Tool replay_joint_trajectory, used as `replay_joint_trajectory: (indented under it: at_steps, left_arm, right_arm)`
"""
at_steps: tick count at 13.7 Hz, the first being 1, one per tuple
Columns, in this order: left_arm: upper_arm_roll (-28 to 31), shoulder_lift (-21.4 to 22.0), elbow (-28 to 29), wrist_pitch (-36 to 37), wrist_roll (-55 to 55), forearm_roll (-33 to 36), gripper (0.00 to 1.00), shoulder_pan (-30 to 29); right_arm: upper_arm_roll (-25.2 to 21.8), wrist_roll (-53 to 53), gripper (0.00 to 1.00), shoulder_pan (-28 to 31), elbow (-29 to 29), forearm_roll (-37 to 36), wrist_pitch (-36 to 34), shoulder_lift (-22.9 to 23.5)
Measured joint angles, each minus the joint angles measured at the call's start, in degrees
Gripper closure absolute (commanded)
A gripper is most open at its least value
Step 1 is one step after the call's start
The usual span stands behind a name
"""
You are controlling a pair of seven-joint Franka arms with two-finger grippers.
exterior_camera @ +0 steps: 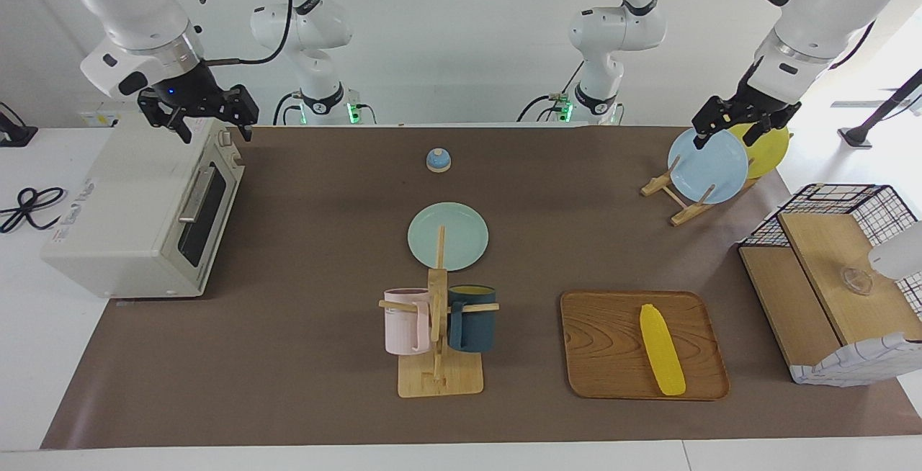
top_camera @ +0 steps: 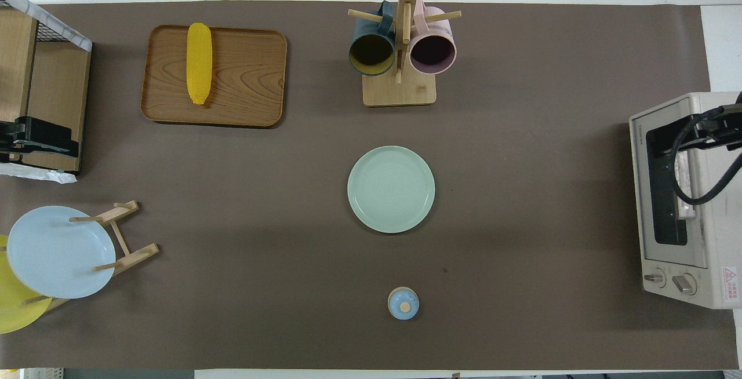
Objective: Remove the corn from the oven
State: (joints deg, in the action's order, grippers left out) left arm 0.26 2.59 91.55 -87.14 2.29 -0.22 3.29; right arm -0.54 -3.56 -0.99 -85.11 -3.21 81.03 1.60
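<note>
Brown table mat (exterior_camera: 302,356) spans the table. Toaster oven (exterior_camera: 137,212) at the right arm's end, door shut. Wire-and-wood shelf (exterior_camera: 828,276) at the left arm's end. Wooden tray (exterior_camera: 605,348) far from the robots, toward the left arm's end; corn (exterior_camera: 663,359) lies on it, out of the oven. Mug tree (exterior_camera: 437,341) beside the tray, pink and dark blue mugs hanging. Green plate (exterior_camera: 461,230) mid-table. Plate rack (exterior_camera: 677,201) holds blue and yellow plates. Small blue bell (exterior_camera: 438,160) near the robots.

Right gripper (exterior_camera: 198,125) over the oven's top, jaws spread, holding nothing. Left gripper (exterior_camera: 735,129) high over the shelf's near end, jaws apart, empty.
</note>
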Motion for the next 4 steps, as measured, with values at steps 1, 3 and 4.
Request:
replay_joint_trajectory:
  at_steps: [1, 3, 4]
  left_arm:
    - [-0.2, -0.1, -0.6, 0.5, 0.0, 0.1, 0.0, 0.0]
    - [-0.3, -0.2, -1.0, 0.6, 0.0, 0.1, 0.0, 0.0]
    - [-0.3, -0.3, -1.1, 0.6, 0.0, 0.1, 0.0, 0.0]
  right_arm:
    - [0.0, 0.0, 0.0, 0.0, 0.0, 0.0, 0.0, 0.0]
    - [0.0, 0.0, 0.0, 0.0, 0.0, 0.0, 0.0, 0.0]
    - [0.0, 0.0, 0.0, 0.0, 0.1, 0.0, 0.0, 0.0]
